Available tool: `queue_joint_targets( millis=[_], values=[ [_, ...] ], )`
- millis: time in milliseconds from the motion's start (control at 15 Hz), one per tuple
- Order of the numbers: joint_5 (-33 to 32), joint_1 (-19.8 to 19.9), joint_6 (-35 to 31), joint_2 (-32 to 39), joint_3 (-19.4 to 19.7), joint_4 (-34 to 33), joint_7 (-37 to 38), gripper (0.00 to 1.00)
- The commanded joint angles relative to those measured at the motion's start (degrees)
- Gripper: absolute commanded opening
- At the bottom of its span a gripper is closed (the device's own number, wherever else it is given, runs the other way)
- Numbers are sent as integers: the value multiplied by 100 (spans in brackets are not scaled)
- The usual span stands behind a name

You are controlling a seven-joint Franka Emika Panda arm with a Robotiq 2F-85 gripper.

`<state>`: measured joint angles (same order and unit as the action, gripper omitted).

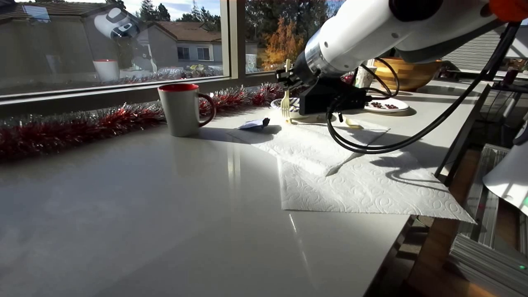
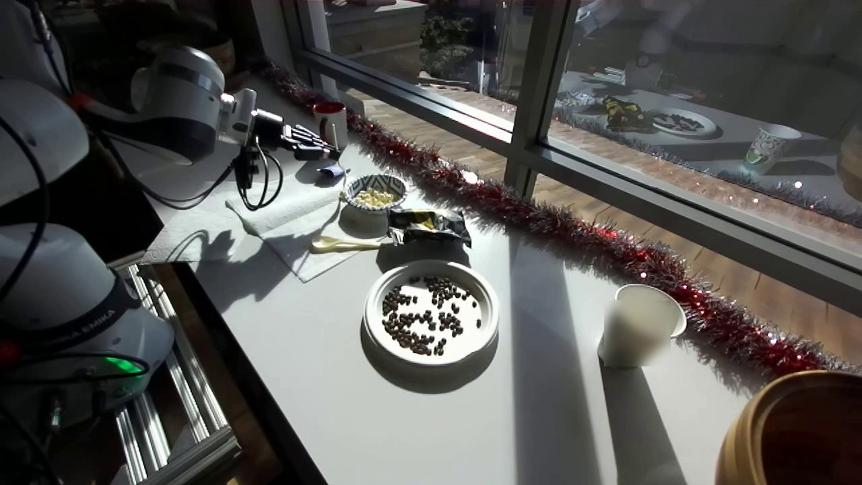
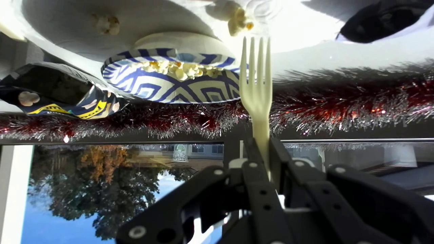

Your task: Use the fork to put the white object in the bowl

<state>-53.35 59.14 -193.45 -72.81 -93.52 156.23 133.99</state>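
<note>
near the patterned bowl (image 3: 159, 84), the fork (image 3: 258, 103) tight in the gripper (image 3: 265, 149), tines downward, long axis almost vertical

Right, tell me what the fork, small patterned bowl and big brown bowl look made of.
Fork: probably plastic, smooth-looking, from its even cream colour.
Small patterned bowl: likely paper, maybe coated, given its thin edge and printed-looking blue pattern.
Big brown bowl: apparently wood, smooth-looking, from its light and dark bands.
</note>
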Motion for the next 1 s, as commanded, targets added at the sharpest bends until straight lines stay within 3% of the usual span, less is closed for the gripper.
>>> queue_joint_targets(
  millis=[0, 933],
  values=[
    [305, 61, -323, -676, -226, -52, 164, 3],
    [544, 33, -423, -900, -202, -14, 26, 3]
  ],
)
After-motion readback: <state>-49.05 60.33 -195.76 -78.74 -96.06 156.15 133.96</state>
